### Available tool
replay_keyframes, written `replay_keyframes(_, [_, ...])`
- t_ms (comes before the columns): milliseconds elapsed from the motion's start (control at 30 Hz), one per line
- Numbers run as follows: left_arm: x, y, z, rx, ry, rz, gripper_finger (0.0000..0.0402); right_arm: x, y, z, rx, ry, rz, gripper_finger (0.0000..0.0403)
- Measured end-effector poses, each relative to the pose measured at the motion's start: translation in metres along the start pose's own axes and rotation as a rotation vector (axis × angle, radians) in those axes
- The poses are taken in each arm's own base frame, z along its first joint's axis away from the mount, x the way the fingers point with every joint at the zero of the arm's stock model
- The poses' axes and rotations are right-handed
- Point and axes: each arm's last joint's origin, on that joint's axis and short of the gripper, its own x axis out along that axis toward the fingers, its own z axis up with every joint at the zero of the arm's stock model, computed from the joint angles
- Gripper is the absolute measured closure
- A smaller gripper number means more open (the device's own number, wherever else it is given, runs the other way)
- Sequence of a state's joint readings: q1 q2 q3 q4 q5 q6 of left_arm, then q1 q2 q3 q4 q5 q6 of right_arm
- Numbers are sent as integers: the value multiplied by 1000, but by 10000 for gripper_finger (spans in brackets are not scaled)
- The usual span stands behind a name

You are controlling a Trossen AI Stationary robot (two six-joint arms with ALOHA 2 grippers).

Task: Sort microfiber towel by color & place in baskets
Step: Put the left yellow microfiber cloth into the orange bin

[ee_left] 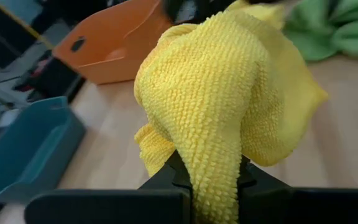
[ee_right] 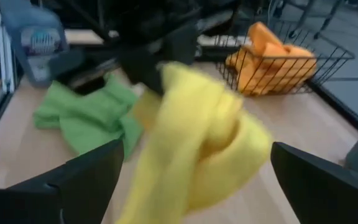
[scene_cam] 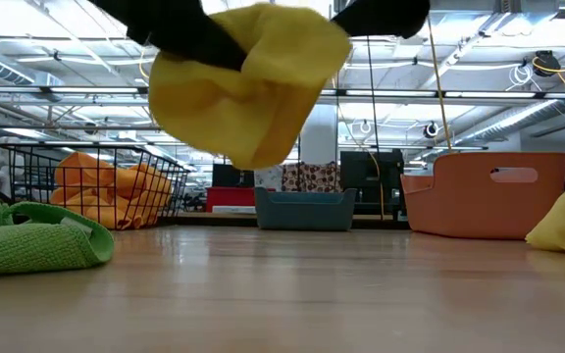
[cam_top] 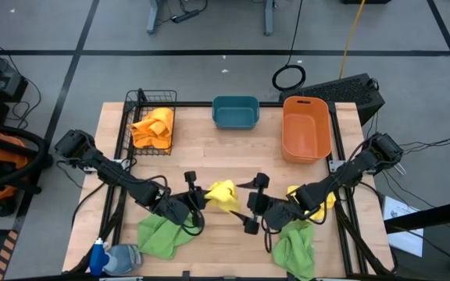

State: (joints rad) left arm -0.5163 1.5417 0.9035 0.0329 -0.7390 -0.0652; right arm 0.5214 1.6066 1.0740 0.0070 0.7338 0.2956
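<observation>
1. I am working over a light wooden table (cam_top: 209, 148) on a grey workshop floor; the low view looks across it into a hall with ceiling lights.
2. Nearest the front edge, from the high view, I see a blue-and-white spray bottle (cam_top: 109, 258) at the left corner, a crumpled green microfiber towel (cam_top: 161, 234) next to it, and a second green microfiber towel (cam_top: 295, 248) on the right side.
3. The left gripper (cam_top: 199, 197) sits near the middle of the table, its fingers clamped on a yellow waffle-textured microfiber towel (cam_top: 223, 193). In the left wrist view the cloth (ee_left: 229, 106) bulges out from between the two dark fingers. In the low view it (scene_cam: 248, 78) hangs clear of the tabletop.
4. The right gripper (cam_top: 255, 204) is just beside that towel on the opposite side, its fingers spread apart; in the right wrist view the two dark fingers stand wide on either side of the yellow cloth (ee_right: 204, 143) and do not touch it.
5. A second yellow microfiber towel (cam_top: 323, 197) lies under the right arm, near the right edge.
6. Along the far edge stand three containers:
   - left: a black wire-mesh basket (cam_top: 141, 98) holding orange microfiber towels (cam_top: 153, 128);
   - centre: a squat teal plastic tub (cam_top: 235, 112);
   - right: a taller orange plastic bin (cam_top: 306, 127) with handle slots.
</observation>
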Motion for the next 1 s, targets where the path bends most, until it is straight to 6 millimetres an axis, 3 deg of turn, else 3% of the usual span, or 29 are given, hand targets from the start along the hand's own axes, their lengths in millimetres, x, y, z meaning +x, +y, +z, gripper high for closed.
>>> replay_keyframes(133, [0, -1, 4, -3, -30, -18, 371, 8, 0, 4, 17, -51, 4, 4])
replay_keyframes(300, [0, -2, 6, 1, -53, -71, 371, 31, -1, -5, 13, -24, 76, 6])
replay_keyframes(467, [-1, -3, 6, 6, -52, -104, 371, 44, -10, -7, 4, 3, 85, 34])
replay_keyframes(600, [-1, -4, 7, 2, -59, -116, 371, 47, -12, -6, 8, 25, 165, 107])
replay_keyframes(800, [-1, -5, 10, -18, -82, -157, 362, 47, -12, -8, 0, 48, 188, 259])
replay_keyframes(933, [-1, -7, 12, -57, -95, -236, 331, 46, -11, -9, -31, 59, 222, 354])
replay_keyframes(1000, [-2, -8, 12, -63, -96, -266, 305, 46, -10, -10, -52, 61, 231, 381])
